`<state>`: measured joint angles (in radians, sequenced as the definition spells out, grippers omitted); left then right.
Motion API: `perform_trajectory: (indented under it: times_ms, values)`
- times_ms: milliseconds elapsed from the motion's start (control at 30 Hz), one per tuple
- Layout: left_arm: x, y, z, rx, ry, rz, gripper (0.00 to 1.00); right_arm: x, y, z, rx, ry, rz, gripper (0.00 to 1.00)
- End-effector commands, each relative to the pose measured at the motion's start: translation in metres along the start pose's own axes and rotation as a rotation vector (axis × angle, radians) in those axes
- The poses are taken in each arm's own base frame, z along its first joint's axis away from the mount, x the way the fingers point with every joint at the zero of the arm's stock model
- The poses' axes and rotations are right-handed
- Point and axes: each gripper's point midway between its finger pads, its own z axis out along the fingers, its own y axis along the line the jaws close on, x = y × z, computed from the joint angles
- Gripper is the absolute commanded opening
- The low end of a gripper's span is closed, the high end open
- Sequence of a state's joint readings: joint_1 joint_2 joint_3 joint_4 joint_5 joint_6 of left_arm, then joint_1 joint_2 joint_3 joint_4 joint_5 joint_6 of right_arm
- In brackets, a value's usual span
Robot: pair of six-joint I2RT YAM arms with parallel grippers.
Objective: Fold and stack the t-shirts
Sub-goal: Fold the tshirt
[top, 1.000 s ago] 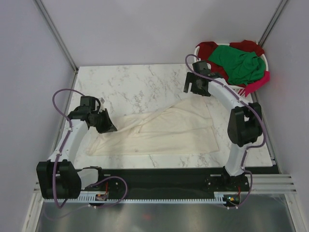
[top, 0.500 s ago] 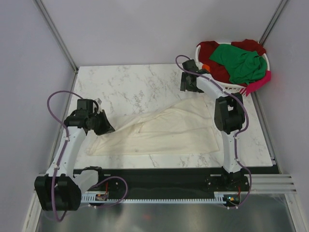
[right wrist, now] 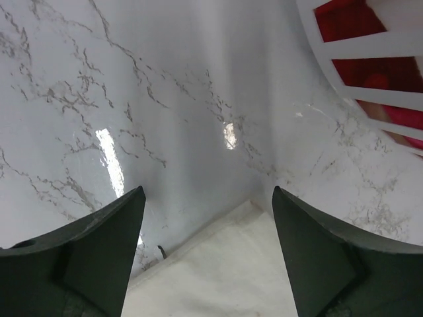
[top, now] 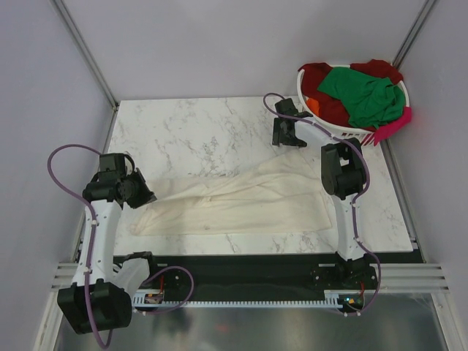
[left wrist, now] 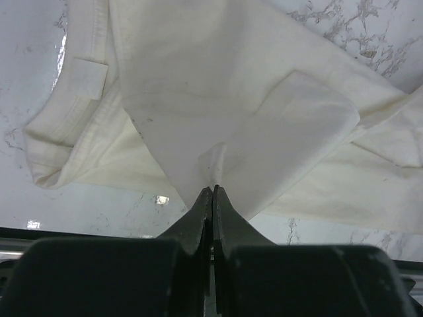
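Note:
A cream t-shirt [top: 248, 201] lies stretched across the marble table, partly spread and creased. My left gripper [top: 148, 197] is at its left end, shut on a pinch of the cream fabric [left wrist: 213, 188]. The left wrist view shows the shirt [left wrist: 251, 99] fanning away from the jaws, with the collar [left wrist: 86, 76] at left. My right gripper [top: 289, 139] hovers open over the shirt's far right corner [right wrist: 251, 271], which lies between its spread fingers [right wrist: 207, 191] without touching them. Green [top: 362, 95], dark red [top: 322, 77] and pink [top: 391, 128] t-shirts fill the basket.
The white slatted laundry basket [top: 362, 133] stands at the table's back right corner, close beside my right gripper; its slats [right wrist: 370, 46] show at the upper right of the right wrist view. Bare marble [top: 190, 131] covers the back left. Grey walls enclose the table.
My left gripper has moved left toward the table's edge, pulling the cream shirt taut. My right gripper has moved down, toward the table, and its jaws have narrowed slightly.

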<state>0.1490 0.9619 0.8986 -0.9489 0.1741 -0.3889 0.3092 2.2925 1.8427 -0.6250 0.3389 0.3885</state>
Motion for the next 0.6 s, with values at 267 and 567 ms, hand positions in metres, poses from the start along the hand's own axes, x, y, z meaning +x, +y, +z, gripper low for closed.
perform_trajectory:
  times_ms: [267, 567]
  values:
    - [-0.001, -0.006, 0.0, 0.024, 0.014, -0.027, 0.02, 0.04, -0.035, 0.017, 0.09, 0.102, 0.025, 0.79]
    - [0.0, -0.007, 0.002, 0.032, 0.018, -0.028, 0.02, 0.05, -0.054, -0.003, 0.129, 0.08, 0.044, 0.71]
